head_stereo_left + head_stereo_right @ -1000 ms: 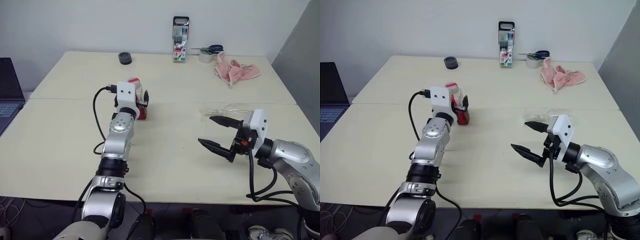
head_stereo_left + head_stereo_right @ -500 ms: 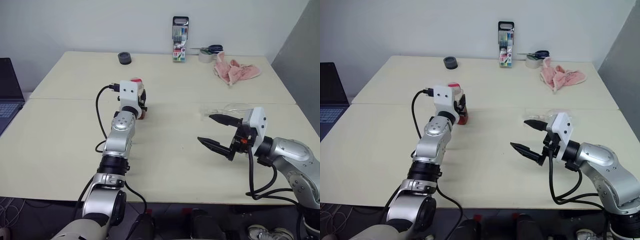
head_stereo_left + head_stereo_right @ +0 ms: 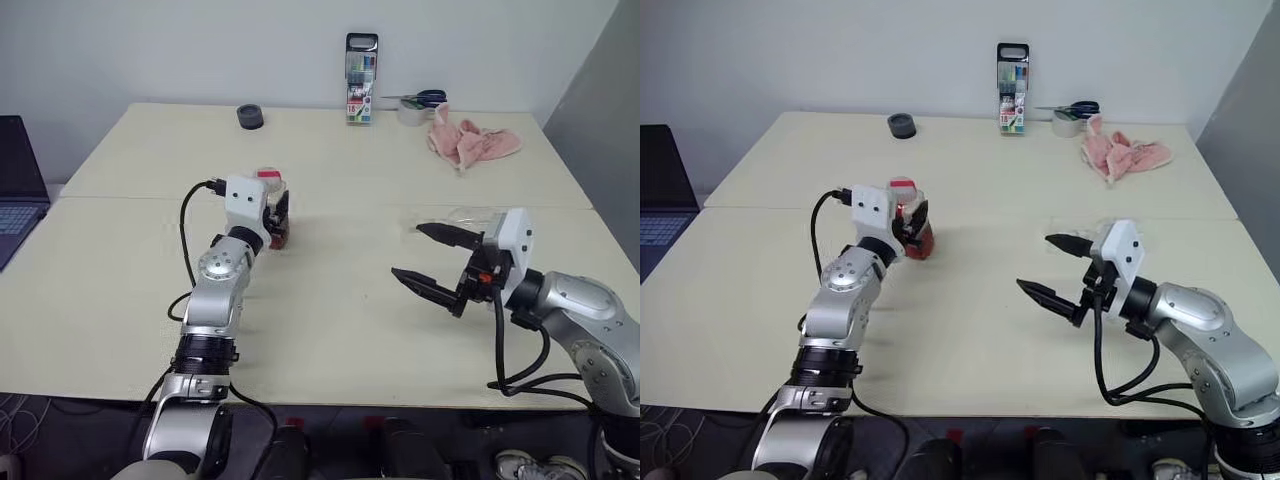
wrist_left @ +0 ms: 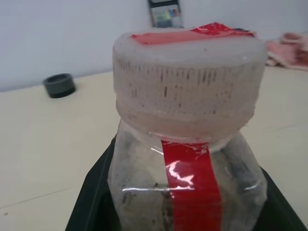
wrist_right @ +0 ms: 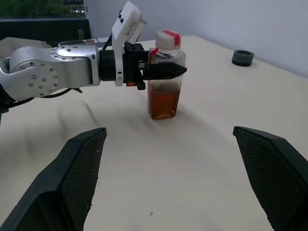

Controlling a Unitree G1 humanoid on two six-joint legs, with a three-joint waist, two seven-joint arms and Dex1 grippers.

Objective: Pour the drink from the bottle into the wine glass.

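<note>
The bottle (image 3: 272,203) is a small clear one with a white cap (image 4: 187,82) and a red label strip. It is upright at the middle left of the table. The amber drink (image 5: 162,103) fills its lower part. My left gripper (image 5: 166,72) is shut on the bottle's upper body, one black finger (image 4: 91,197) on each side. Its base looks at or just above the table; I cannot tell which. My right gripper (image 3: 405,250) hangs open and empty over the table's right half, pointing toward the bottle. Just behind it is the wine glass (image 3: 468,214), faint and seemingly on its side.
Along the back edge of the table (image 3: 330,330) stand a marker-pen case (image 3: 361,78), a black round object (image 3: 250,116), a tape roll with scissors (image 3: 412,108) and a pink cloth (image 3: 472,142). A laptop (image 3: 15,180) sits off the left edge.
My left gripper has closed on the bottle, and its wrist has swung and drawn back a little. The right gripper has stayed open in place.
</note>
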